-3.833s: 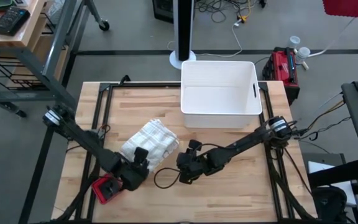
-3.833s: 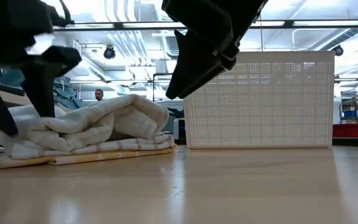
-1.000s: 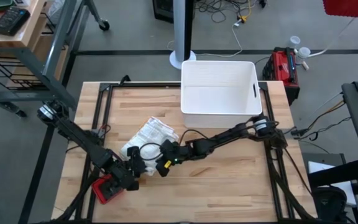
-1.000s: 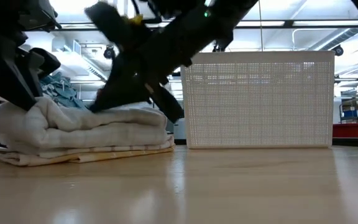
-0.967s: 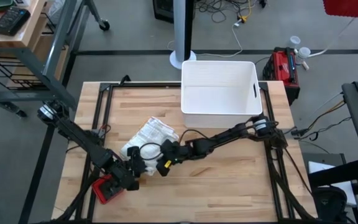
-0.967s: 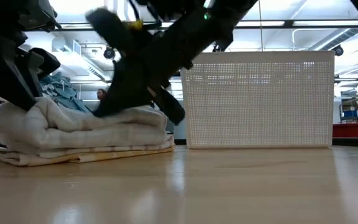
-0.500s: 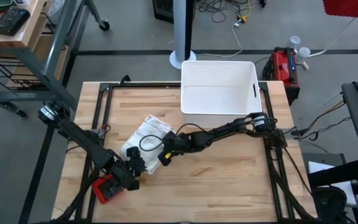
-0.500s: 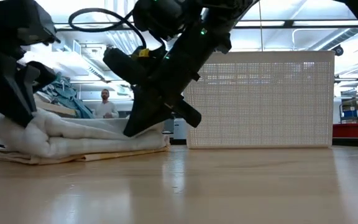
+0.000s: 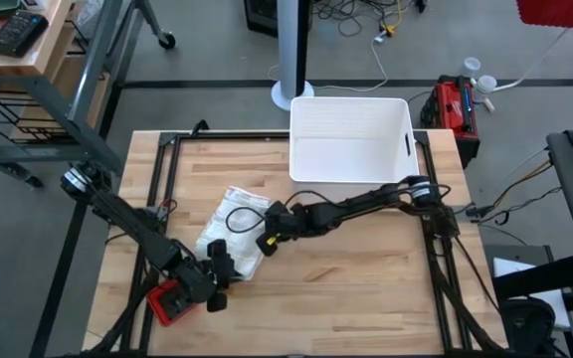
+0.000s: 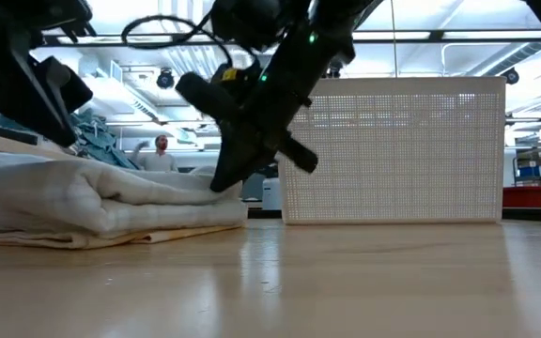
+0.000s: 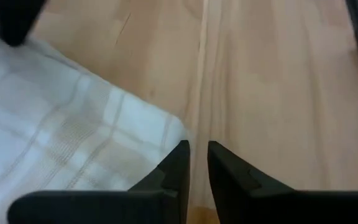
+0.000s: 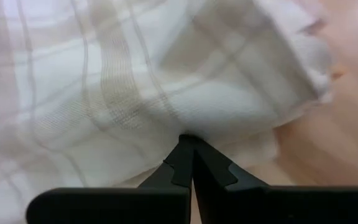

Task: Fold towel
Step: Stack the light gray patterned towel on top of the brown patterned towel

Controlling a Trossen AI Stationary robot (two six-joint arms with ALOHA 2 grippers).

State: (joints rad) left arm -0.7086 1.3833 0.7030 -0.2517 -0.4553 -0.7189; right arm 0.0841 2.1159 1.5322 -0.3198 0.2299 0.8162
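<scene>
While the right gripper [image 9: 265,242] reaches low across the table [image 9: 366,298], fingers pinching the towel [image 9: 232,231] mid-table, the left gripper [image 9: 217,288], fingers slightly parted and empty, has backed off its near edge.

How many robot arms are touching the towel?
1. The right gripper, shut, presses on the towel at its edge nearest the white bin. The left gripper sits beside the towel's near corner, not touching, its jaws slightly apart.

place: workshop/lab | cues: concrete floor [image 9: 207,60], floor cables [image 9: 366,25], ceiling ducts [image 10: 191,56]
</scene>
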